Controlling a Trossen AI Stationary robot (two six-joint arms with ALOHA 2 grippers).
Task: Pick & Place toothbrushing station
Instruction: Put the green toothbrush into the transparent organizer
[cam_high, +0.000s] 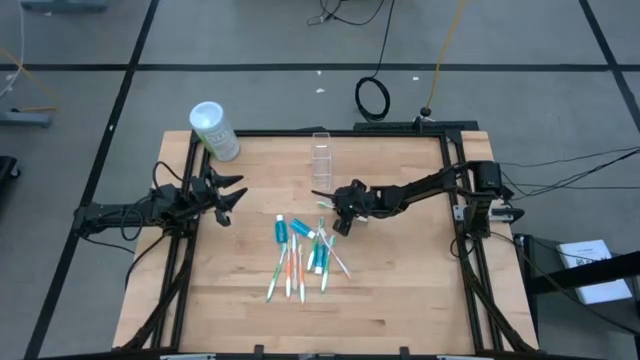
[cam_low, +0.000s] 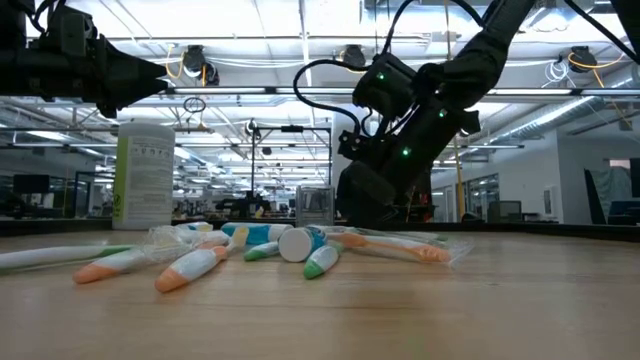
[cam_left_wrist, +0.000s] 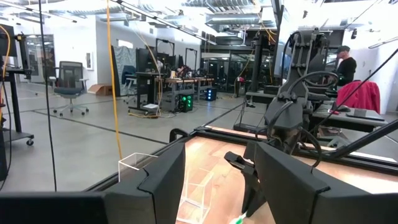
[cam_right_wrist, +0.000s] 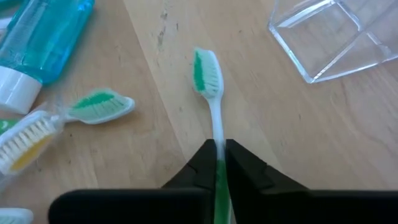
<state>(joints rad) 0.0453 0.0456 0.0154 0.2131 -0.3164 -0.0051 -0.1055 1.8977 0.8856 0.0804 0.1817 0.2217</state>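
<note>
A pile of white toothbrushes (cam_high: 292, 268) with green or orange accents and blue toothpaste tubes (cam_high: 283, 229) lies mid-table. A clear plastic cup (cam_high: 321, 155) stands toward the far edge. My right gripper (cam_high: 338, 226) is down at the pile's far right side, shut on a green-bristled toothbrush (cam_right_wrist: 207, 73) that lies apart from the pile, bristles up, between the pile and the cup (cam_right_wrist: 328, 36). My left gripper (cam_high: 226, 196) waits open above the table's left side, holding nothing. My right gripper pinches the toothbrush's slim neck (cam_right_wrist: 217, 135), a little behind the head, between its two fingertips (cam_right_wrist: 200, 163). The fingers slant down from the table's right side and lie along the brush. The head (cam_right_wrist: 206, 68) points away from the gripper, low over the wood; whether it rests there I cannot tell.
A white canister with green print (cam_high: 214, 130) stands at the far left corner. Loose brush heads (cam_right_wrist: 98, 106) and a blue tube (cam_right_wrist: 43, 40) lie close beside the held brush. Bare wood runs along the near edge and right side.
</note>
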